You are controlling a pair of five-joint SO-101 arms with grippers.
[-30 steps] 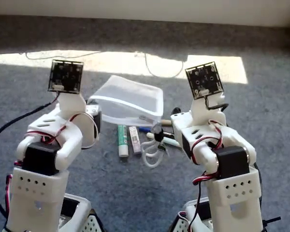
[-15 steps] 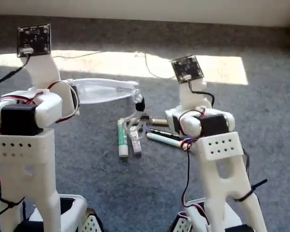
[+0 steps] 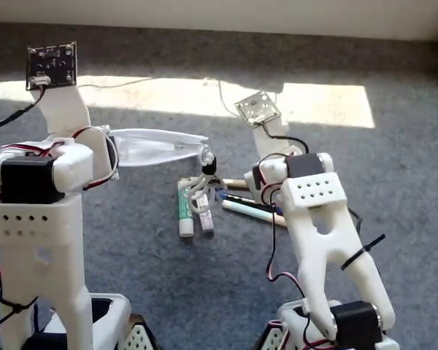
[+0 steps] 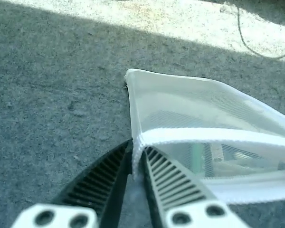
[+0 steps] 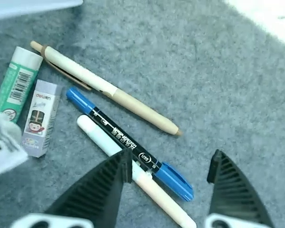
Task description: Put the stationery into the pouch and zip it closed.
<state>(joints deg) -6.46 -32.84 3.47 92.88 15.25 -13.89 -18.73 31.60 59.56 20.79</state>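
My left gripper (image 4: 137, 147) is shut on the edge of the clear mesh pouch (image 4: 204, 118). It holds the pouch (image 3: 160, 146) flat in the air above the carpet, with the black zipper pull (image 3: 209, 160) and a white loop hanging from the far end. Below lie a green glue stick (image 3: 184, 208), an eraser (image 3: 204, 213), a beige pen (image 5: 109, 90), a blue marker (image 5: 128, 142) and a white pen (image 5: 137, 178). My right gripper (image 5: 172, 156) is open just above the marker and white pen, with nothing between its fingers.
Everything rests on grey carpet (image 3: 394, 168). A thin cable (image 3: 230, 98) crosses the sunlit patch behind the pouch. A pale wall base (image 3: 219, 14) runs along the far edge. Both arm bases stand near the front.
The left arm rose slightly, still holding the pouch in the air in a flat, hanging position. The right arm leaned forward and down over the pens.
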